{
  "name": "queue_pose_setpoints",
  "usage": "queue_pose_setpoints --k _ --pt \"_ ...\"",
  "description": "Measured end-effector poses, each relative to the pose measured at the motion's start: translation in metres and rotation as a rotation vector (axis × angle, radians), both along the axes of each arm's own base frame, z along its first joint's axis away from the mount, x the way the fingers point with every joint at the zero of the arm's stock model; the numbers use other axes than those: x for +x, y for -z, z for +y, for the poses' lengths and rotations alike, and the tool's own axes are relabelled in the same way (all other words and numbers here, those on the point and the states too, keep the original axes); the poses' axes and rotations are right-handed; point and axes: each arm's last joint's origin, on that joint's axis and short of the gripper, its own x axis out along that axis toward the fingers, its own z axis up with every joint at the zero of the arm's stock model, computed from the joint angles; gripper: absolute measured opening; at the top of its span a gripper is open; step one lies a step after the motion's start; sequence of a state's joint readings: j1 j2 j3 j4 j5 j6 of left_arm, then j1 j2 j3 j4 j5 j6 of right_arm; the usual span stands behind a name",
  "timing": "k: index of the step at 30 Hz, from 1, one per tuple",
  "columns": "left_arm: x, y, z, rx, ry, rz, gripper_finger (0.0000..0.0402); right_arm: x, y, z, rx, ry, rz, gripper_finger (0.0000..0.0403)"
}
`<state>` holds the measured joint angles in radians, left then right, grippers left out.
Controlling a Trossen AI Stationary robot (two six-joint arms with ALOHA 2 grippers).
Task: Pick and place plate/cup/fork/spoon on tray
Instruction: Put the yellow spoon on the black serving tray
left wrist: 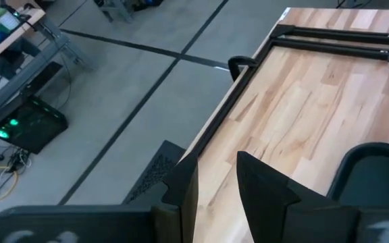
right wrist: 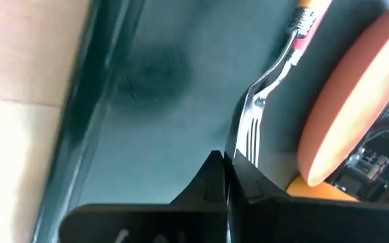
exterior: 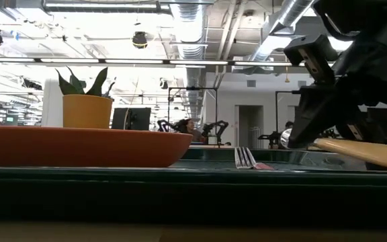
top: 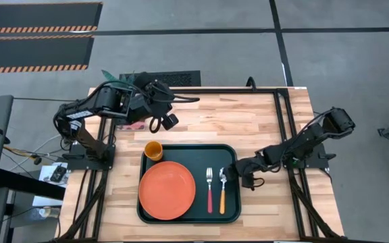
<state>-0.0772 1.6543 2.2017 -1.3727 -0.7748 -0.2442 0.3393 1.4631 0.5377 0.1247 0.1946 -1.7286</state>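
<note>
All four things lie on the tray [top: 231,154]: cup [top: 153,150] at eleven o'clock; plate [top: 167,191] at eight; fork [top: 209,190] and spoon [top: 223,189] at four; right hand [top: 231,170], clenched, grips the spoon's bowl end; left hand [top: 162,123] waits over the desk [top: 248,125], slightly released; little remains.

Left gripper [left wrist: 216,185] fingers slightly parted, nothing between them, above wooden worktop [left wrist: 302,101]. Dark tray [left wrist: 373,169] rim at one side. Grey floor [left wrist: 127,81] beyond.
</note>
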Motion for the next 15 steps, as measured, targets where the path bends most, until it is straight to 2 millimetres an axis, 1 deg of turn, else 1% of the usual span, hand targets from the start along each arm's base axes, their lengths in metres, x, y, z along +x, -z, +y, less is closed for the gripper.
queue_pose_setpoints --k 7,11,15 --pt "0.000 0.000 0.002 -0.001 -0.009 -0.003 0.0089 -0.001 0.001 -0.001 0.013 -0.012 0.022 0.0001" --pt "0.000 0.000 0.002 -0.002 -0.009 -0.004 0.0089 0.000 0.010 -0.003 0.010 -0.011 0.064 0.0002" --pt "0.000 0.000 0.002 -0.002 -0.009 -0.004 0.0089 0.005 0.013 -0.002 0.012 -0.003 0.037 0.0001"
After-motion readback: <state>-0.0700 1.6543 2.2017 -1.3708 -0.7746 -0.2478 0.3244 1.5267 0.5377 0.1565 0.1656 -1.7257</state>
